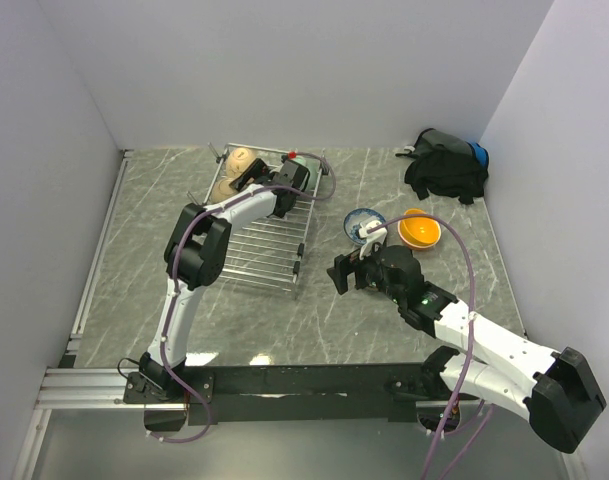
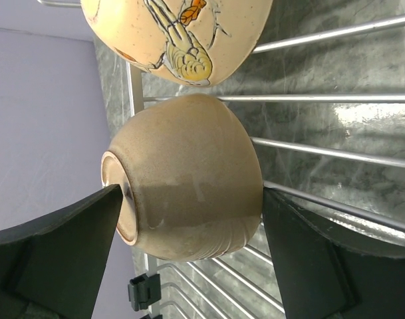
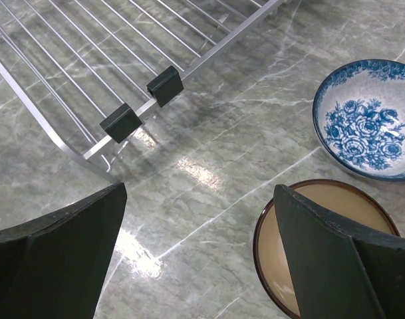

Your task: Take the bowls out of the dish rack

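The dish rack (image 1: 269, 240) lies at the table's middle left. Two bowls lean at its far left end: a tan bowl (image 1: 224, 188) and a cream bowl (image 1: 241, 156) with a painted bird. My left gripper (image 1: 248, 180) reaches over them. In the left wrist view its fingers touch the tan bowl (image 2: 189, 179) at foot and rim, with the cream bowl (image 2: 175, 33) just beyond. My right gripper (image 1: 346, 270) is open and empty over the table (image 3: 199, 189). A dark brown bowl (image 3: 272, 256) sits under its right finger.
A white bowl with blue flowers (image 1: 362, 222) and an orange bowl (image 1: 420, 230) stand on the table right of the rack. A black bag (image 1: 446, 165) lies at the back right. The rack's near corner with black feet (image 3: 165, 85) shows in the right wrist view.
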### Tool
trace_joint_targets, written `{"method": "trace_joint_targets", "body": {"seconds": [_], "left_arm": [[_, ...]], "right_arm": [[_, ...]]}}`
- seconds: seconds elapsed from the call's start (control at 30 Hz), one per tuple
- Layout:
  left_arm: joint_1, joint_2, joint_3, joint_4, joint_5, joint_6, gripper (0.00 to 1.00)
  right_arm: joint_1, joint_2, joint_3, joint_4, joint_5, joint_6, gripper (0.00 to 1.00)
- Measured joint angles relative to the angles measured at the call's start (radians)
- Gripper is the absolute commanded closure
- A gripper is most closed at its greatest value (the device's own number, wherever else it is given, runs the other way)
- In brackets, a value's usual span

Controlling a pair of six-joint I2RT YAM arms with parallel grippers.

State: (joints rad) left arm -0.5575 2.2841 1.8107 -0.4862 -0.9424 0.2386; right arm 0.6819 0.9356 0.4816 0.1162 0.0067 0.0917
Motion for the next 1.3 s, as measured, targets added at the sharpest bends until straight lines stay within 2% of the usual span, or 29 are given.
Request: {"method": "trace_joint_targets", "body": {"seconds": [0.13,0.43,0.63,0.73,1.0,1.3], "left_arm": [[0.0,-0.002,0.002,-0.016,0.006,-0.023,0.23],[0.0,-0.068,0.002,-0.121,0.07,-0.121,0.4],[-0.001,-0.159,-0.017,-0.181,0.15,-0.226,0.56],[-0.002,-0.217,-0.037,-0.197,0.195,-0.286,0.59],[-0.002,-0.349,-0.101,-0.216,0.314,-0.414,0.7],[-0.002,-0.452,-0.187,-0.213,0.477,-0.534,0.81]], "right_arm": [[0.0,-0.002,0.0,0.0,0.0,0.0,0.0],[0.0,-0.021,0.0,0.0,-0.027,0.012,0.0],[0.0,-0.03,0.0,0.01,-0.057,0.034,0.0],[0.0,-0.03,0.0,0.035,-0.089,0.053,0.0],[0.0,0.033,0.005,0.186,-0.203,0.107,0.0],[0.0,0.183,0.02,0.426,-0.219,0.218,0.0]]}}
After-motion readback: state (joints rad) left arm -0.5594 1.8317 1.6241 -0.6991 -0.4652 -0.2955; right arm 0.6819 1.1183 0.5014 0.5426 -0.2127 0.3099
